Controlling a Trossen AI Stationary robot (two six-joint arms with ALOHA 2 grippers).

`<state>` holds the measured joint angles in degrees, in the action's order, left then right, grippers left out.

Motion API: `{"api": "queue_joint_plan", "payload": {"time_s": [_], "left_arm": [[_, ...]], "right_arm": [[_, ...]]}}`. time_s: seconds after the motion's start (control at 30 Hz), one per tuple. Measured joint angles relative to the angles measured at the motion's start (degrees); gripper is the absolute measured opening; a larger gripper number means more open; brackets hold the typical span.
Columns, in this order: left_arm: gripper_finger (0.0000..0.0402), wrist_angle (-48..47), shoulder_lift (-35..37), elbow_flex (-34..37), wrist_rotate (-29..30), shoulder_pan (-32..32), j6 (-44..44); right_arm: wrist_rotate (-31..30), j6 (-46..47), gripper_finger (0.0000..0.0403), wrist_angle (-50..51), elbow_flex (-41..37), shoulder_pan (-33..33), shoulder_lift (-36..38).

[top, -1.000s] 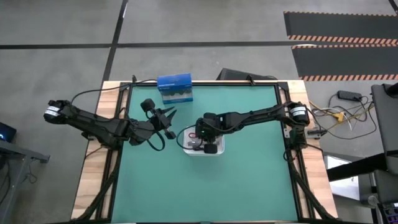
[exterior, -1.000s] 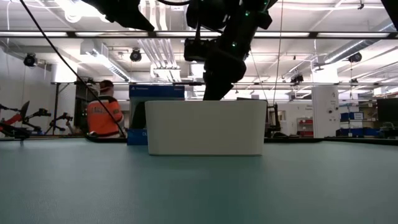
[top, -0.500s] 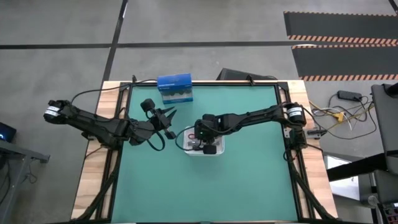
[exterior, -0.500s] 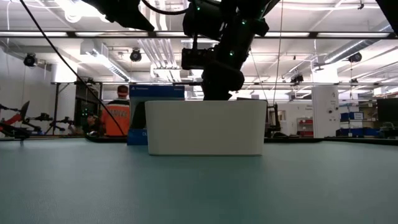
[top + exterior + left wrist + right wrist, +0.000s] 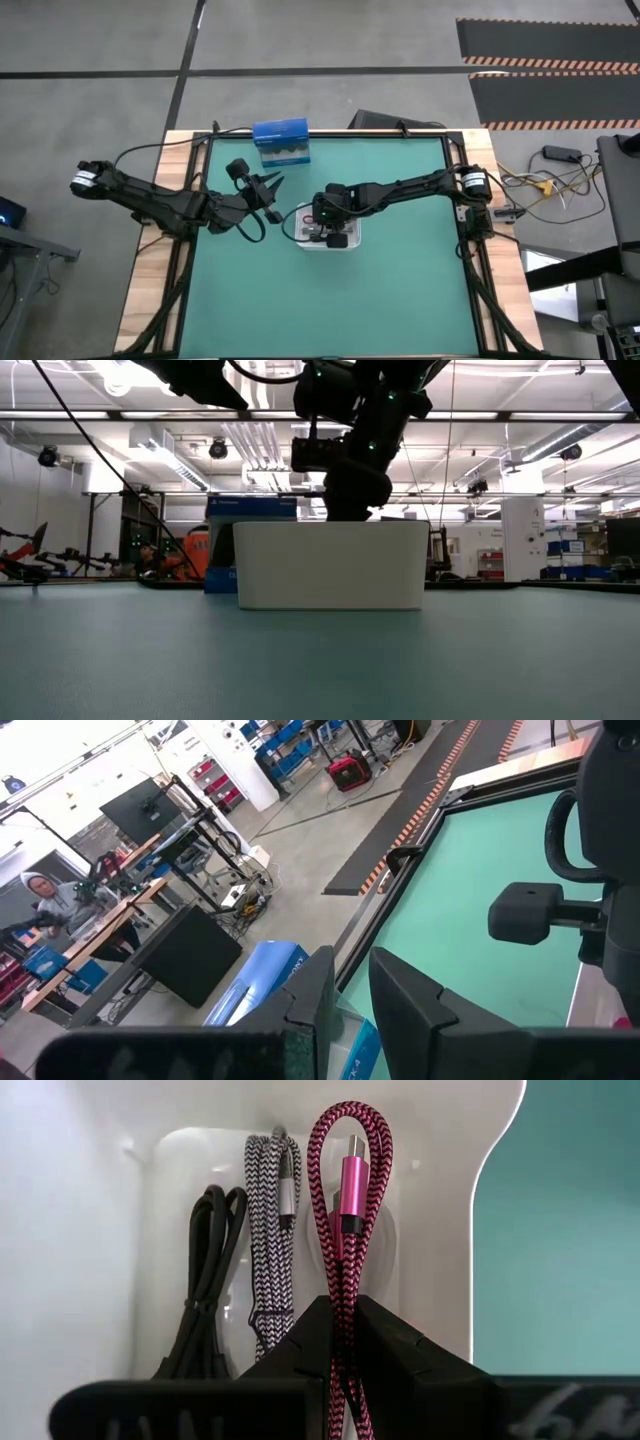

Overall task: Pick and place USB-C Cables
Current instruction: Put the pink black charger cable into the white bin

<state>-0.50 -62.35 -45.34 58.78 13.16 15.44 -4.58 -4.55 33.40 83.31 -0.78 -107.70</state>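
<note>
The braided magenta-red USB-C cable [image 5: 346, 1230] is gripped by the right pincer [image 5: 345, 1330], lowered inside the white plastic tray [image 5: 440, 1200] at mid-worktop. A black bundled cable [image 5: 205, 1270] and a grey-silver braided cable [image 5: 270, 1230] are seen lying beside it in the tray. The left pincer [image 5: 345, 985], narrowly parted and empty, is held just left of the tray.

Magenta cable [image 5: 348, 1250] looped upright at frame centre; grey cable [image 5: 270, 1240] and black cable [image 5: 205, 1275] lie left of it.
</note>
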Motion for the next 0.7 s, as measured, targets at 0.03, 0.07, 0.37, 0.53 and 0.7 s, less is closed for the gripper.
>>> {"api": "queue_joint_plan", "payload": {"time_s": [0.03,0.07,0.37,0.53,0.7], "left_arm": [[0.0052,-0.01,0.00,0.00,0.02,-0.01,0.00],[0.0052,-0.01,0.00,0.00,0.00,0.01,0.00],[0.0052,-0.01,0.00,0.00,0.01,0.01,0.00],[0.0052,-0.01,0.00,0.00,0.00,-0.01,0.00],[0.0052,-0.01,0.00,0.00,0.00,-0.01,0.00]], "right_arm": [[0.00,0.04,0.0027,-0.20,0.00,0.00,0.00],[0.00,0.34,0.0027,-0.50,0.00,0.00,0.00],[0.02,0.85,0.0027,-1.56,-0.09,0.00,0.00],[0.02,0.92,0.0027,-1.92,-0.11,0.00,-0.27],[0.02,0.66,0.0027,-2.38,-0.22,0.00,-0.33]]}}
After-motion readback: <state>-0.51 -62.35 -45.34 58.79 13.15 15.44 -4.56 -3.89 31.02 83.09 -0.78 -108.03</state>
